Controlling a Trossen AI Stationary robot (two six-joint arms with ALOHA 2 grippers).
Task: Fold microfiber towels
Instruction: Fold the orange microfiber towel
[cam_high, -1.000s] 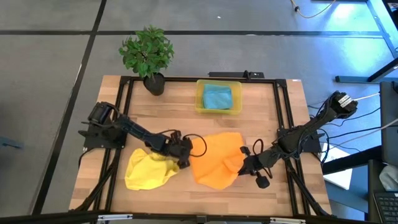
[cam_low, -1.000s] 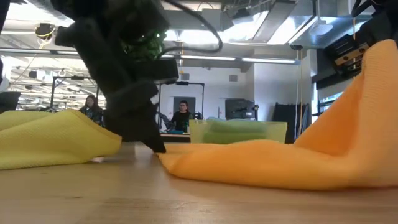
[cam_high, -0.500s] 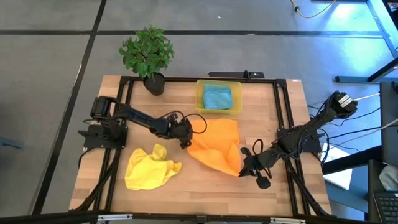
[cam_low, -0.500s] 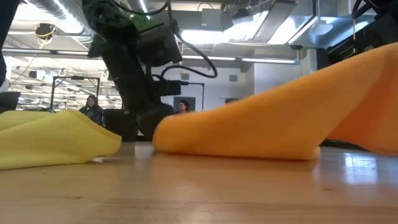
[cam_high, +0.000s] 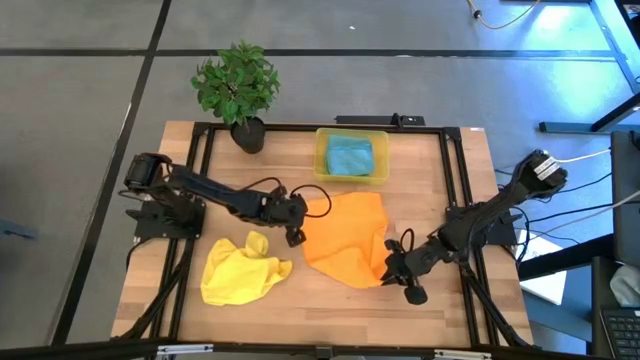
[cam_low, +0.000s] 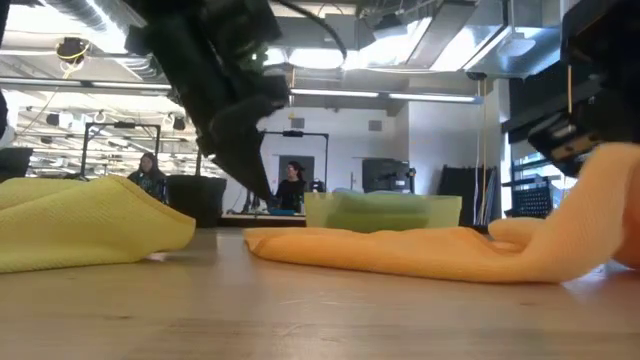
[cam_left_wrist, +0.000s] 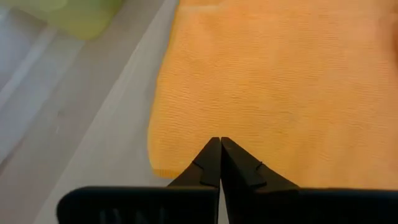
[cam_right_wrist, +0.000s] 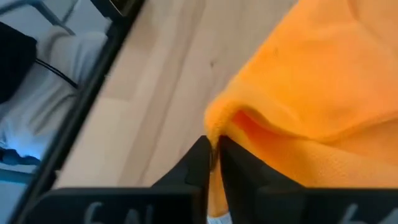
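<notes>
- A wooden bench (cam_high: 440, 180) is carrying the whole scene, with a potted plant (cam_high: 238, 90) at one far corner.
- An orange towel (cam_high: 345, 240), soft and finely ribbed, is lying mid-bench, mostly flat with one edge doubled over and rumpled on the right arm's side.
- A crumpled yellow towel (cam_high: 240, 270) is sitting near the bench's front edge, beside the orange one and apart from it.
- A translucent yellow bin (cam_high: 322, 168) at the back is holding a teal-blue towel (cam_high: 349, 155).
- The right claw (cam_right_wrist: 213, 158) is pinching the orange towel's raised corner fold between nearly closed fingers.
- The left claw (cam_left_wrist: 220, 163) is hovering just off the towel's opposite edge, fingers pressed together, gripping nothing.
- Judgement: for a neat fold, the held corner likely needs laying squarely onto the matching edge, with the wrinkles smoothed flat.
</notes>
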